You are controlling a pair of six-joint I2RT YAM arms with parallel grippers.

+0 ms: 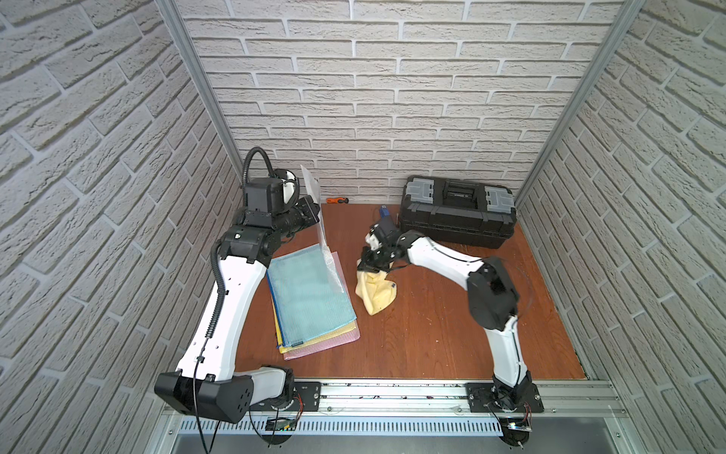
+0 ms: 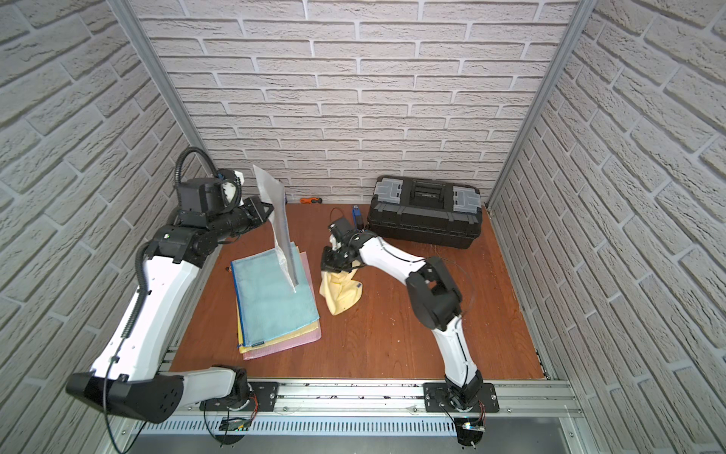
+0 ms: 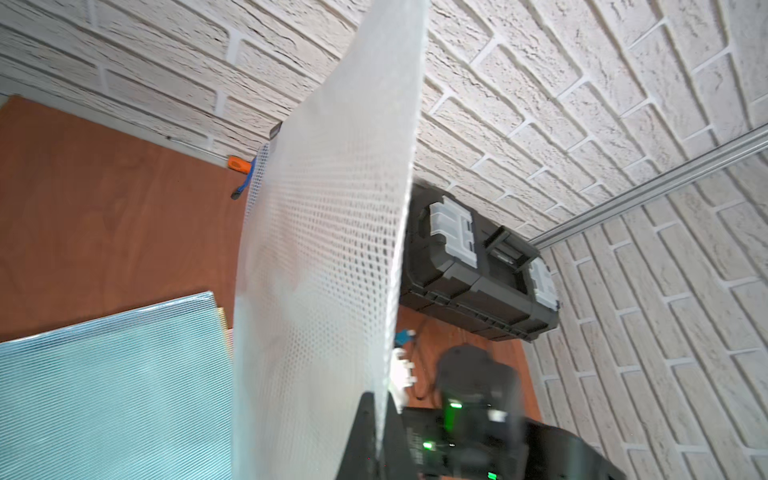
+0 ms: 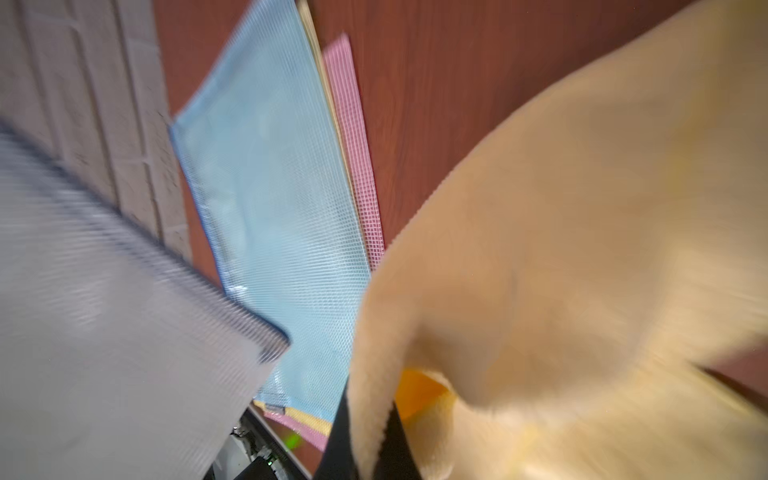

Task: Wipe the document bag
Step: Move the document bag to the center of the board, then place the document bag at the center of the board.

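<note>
The left tool is clenched on one edge of a white mesh document bag and holds it on edge, nearly upright. Directly below that tool, a stack of three more bags lies on the table: a blue bag on top, with a yellow bag and a pink bag beneath. Whether the raised bag's low corner touches the stack cannot be told. The right tool is clamped on a bunched yellow cloth and hangs just beside the raised bag, facing its free side, while the cloth's lower folds touch the table.

The step in hand appears to be bringing cloth to bag. To do it well, the cloth should probably come up clear of the table first. It should then meet the sheet close to the left tool's grip, where the bag is best supported, and stroke away from that grip with light pressure. The left wrist view shows the sheet already bowing, so a hard push would likely fold it or drag it out of the pinch.

The gap between the two tools is narrow. Behind and outward of the right tool the table lies bare. A black toolbox stands beyond that tool near the back wall. An orange-handled screwdriver lies against the back wall beyond the left tool, and the side wall stands near behind that arm
</note>
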